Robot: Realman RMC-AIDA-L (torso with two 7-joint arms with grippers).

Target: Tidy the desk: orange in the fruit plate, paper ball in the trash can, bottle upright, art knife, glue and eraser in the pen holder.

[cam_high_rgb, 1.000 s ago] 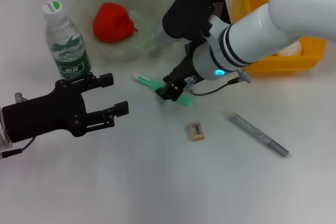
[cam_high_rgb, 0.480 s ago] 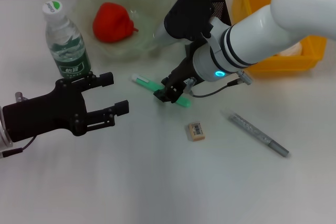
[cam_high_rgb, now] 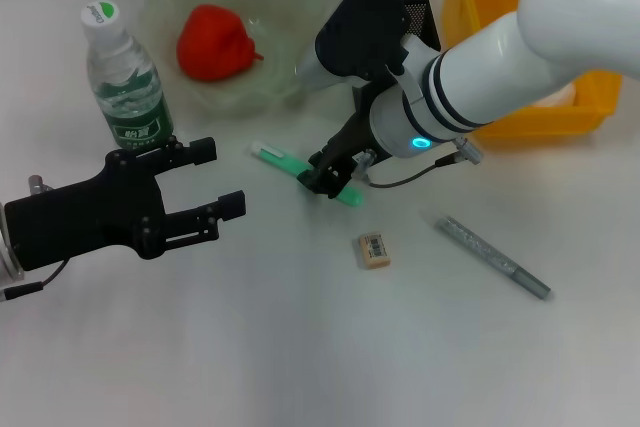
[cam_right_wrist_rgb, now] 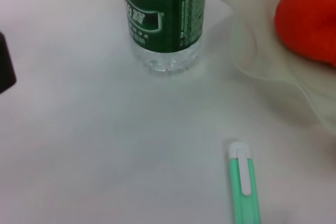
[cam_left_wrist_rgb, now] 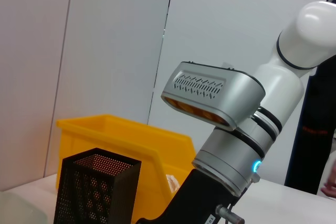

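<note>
Two arms are showing over a smooth white desk (cam_high_rgb: 300,347) in the head view. At far left, a clear ribbed bottle (cam_high_rgb: 125,77) with a dark green label is standing upright, beside a pale green translucent fruit plate (cam_high_rgb: 160,17) with a wavy rim, which is cradling the lumpy red-orange orange (cam_high_rgb: 213,42). The right gripper (cam_high_rgb: 326,177) is pressing down at the middle of a slim green art knife (cam_high_rgb: 285,160); I cannot tell how its fingers are set. Near it, a tan eraser (cam_high_rgb: 373,250) and a grey pen-like stick (cam_high_rgb: 492,255) are lying apart with open desk around them. The left gripper (cam_high_rgb: 215,179) is hovering at near left, fingers spread and holding nothing.

Left wrist view: a black mesh pen holder (cam_left_wrist_rgb: 94,187) is standing in front of the glossy yellow trash can (cam_left_wrist_rgb: 136,145).

Right wrist view: the knife's white-tipped end (cam_right_wrist_rgb: 242,182) is lying just beside the plate's rim (cam_right_wrist_rgb: 273,82), with the bottle's base (cam_right_wrist_rgb: 165,51) well apart.
</note>
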